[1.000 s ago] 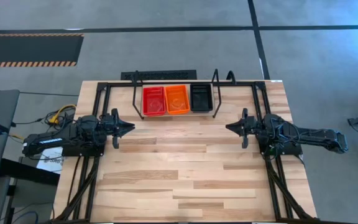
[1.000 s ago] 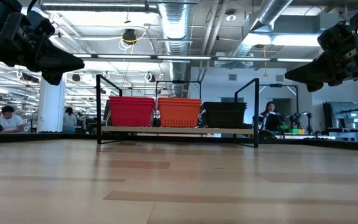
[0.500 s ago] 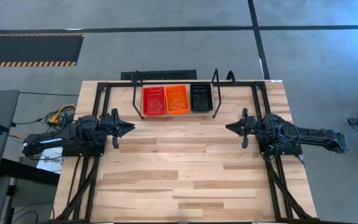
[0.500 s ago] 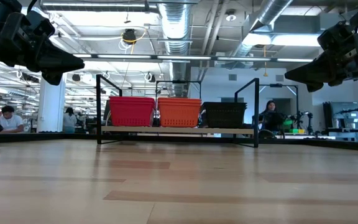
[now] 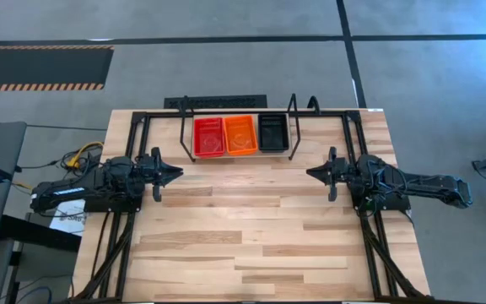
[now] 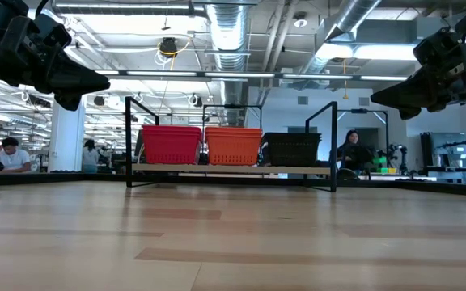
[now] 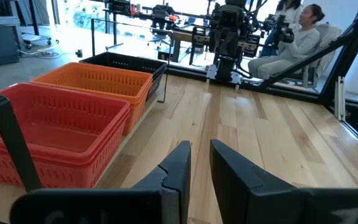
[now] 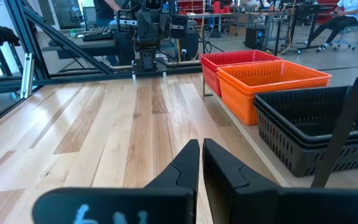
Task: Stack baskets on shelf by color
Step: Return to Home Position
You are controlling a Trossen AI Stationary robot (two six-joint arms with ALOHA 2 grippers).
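Both arms are parked over the bench [image 5: 251, 228], the left gripper [image 5: 173, 173] and right gripper [image 5: 315, 173] with fingers nearly together, empty. Beyond, red stack [image 5: 209, 137], orange stack [image 5: 240, 134] and black stack [image 5: 272, 132] sit sorted on the shelf [image 6: 233, 169]; judged complete, so the arms are best kept clear.

Red [image 5: 208, 137], orange [image 5: 240, 134], black baskets [image 5: 272, 133], seemingly stacked, side by side on shelf [image 6: 225, 169].

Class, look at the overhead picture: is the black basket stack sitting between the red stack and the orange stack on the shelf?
No: the orange stack is in the middle, with the red stack on one side and the black basket stack on the other.
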